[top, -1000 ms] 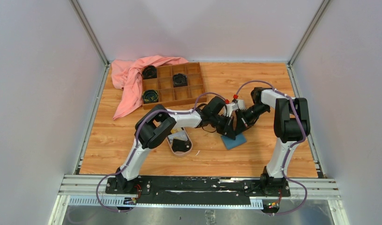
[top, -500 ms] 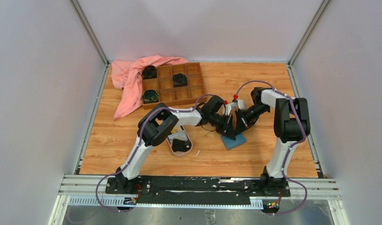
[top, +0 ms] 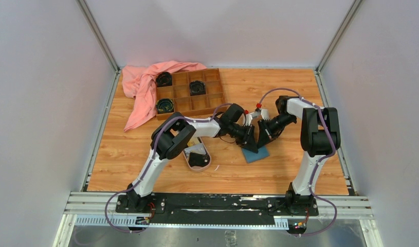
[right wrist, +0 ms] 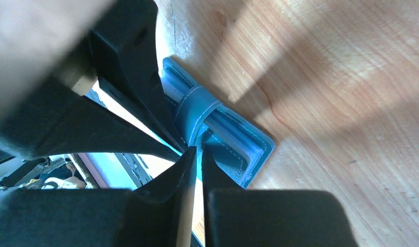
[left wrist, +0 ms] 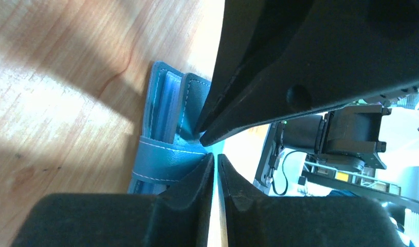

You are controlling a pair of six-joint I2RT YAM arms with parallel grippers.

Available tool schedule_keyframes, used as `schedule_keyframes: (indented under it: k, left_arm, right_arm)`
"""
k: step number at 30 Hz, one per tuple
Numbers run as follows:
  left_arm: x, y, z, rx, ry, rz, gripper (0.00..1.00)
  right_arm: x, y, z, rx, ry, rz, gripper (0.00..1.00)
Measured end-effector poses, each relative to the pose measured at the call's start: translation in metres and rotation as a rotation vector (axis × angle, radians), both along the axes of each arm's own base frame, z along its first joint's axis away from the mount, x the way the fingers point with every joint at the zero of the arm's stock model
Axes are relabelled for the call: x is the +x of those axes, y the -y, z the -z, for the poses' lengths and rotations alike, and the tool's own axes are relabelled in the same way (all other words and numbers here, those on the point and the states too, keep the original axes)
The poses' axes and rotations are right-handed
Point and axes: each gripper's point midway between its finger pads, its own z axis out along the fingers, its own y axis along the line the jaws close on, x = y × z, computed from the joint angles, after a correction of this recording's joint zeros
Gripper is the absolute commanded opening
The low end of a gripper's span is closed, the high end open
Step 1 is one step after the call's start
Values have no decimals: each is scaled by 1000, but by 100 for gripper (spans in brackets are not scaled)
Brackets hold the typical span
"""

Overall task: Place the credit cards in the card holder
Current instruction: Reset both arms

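Observation:
The blue card holder point(top: 258, 155) lies folded on the table, right of centre, with its strap wrapped round one edge. It also shows in the left wrist view point(left wrist: 168, 118) and the right wrist view point(right wrist: 233, 134). My left gripper point(top: 252, 144) point(left wrist: 216, 156) and right gripper point(top: 262, 138) point(right wrist: 196, 150) meet over its far edge, tips almost touching each other. Both have their jaws closed to a thin slit, with the tips at the strap's end. I see nothing held in either slit. A black card point(top: 198, 159) lies in the pink dish. Other cards are partly visible beside it.
The pink oval dish point(top: 189, 162) lies under the left forearm. A brown wooden compartment tray point(top: 192, 105) with black round parts stands at the back left. A pink cloth point(top: 138, 87) is draped beside it. Metal frame posts and white walls close in the table.
The left arm's wrist has shifted slightly toward the back. Both sets of tips stay at the card holder, which has barely moved.

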Motion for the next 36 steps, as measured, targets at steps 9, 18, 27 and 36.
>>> schedule_keyframes:
  k: [9, 18, 27, 36]
  left_arm:
    - [21, -15, -23, 61, 81, -85, 46]
    - [17, -48, -93, 61, 264, -104, 49]
    - [1, -137, -210, 60, 763, -204, 100]
    - [-10, -270, -312, 69, 1065, -587, 100]
  right_arm:
    - [8, -1, -26, 35, 127, -20, 30]
    - [16, 4, -87, 101, 387, -25, 34]
    - [8, 41, -193, -77, 945, -14, 100]
    - [0, 71, -305, -243, 1289, 268, 100]
